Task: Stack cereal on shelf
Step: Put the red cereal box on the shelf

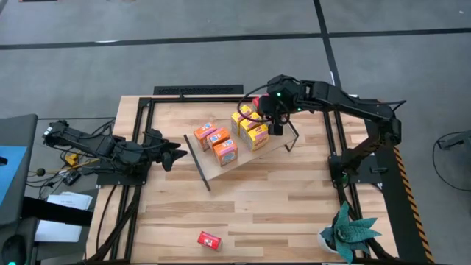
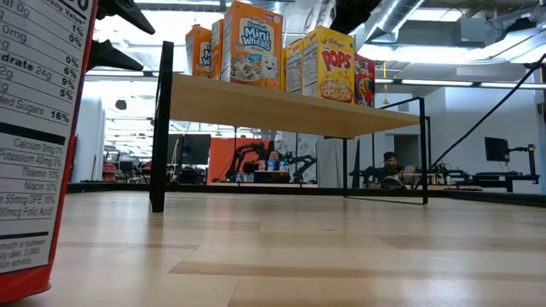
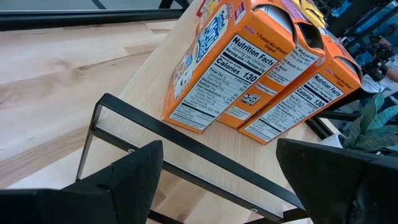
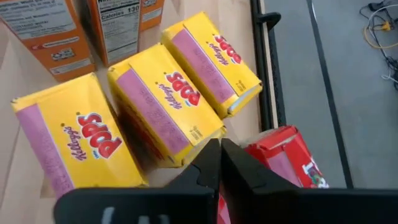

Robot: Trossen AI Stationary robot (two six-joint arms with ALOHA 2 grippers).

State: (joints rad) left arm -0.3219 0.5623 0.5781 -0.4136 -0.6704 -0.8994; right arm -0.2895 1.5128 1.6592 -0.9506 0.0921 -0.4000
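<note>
The light-wood shelf [image 1: 221, 168] with black rod ends stands mid-table. On it stand three orange cereal boxes [image 1: 215, 141], three yellow boxes [image 1: 251, 126] and two red boxes [image 4: 287, 157] at the far right end. Another red box [image 1: 210, 240] lies on the tabletop near the front edge; it fills the left of the low view [image 2: 34, 145]. My right gripper [image 4: 221, 152] is shut and points down between the nearest yellow box [image 4: 163, 102] and the red boxes. My left gripper [image 1: 175, 154] is open and empty at the shelf's left end, its fingers just short of the black end rod [image 3: 186, 152]. My right gripper's shut fingertips [image 4: 211, 163] stand in the gap between the yellow box's end and a red box's side [image 4: 261, 155], coming from above. I cannot tell whether they touch either box.
Black rails [image 1: 199, 91] frame the wooden tabletop. A potted green plant [image 1: 347, 230] stands at the front right corner. Bare tabletop [image 1: 280, 206] lies between the shelf and the front edge. Cables and papers [image 1: 62, 202] lie off the table's left side.
</note>
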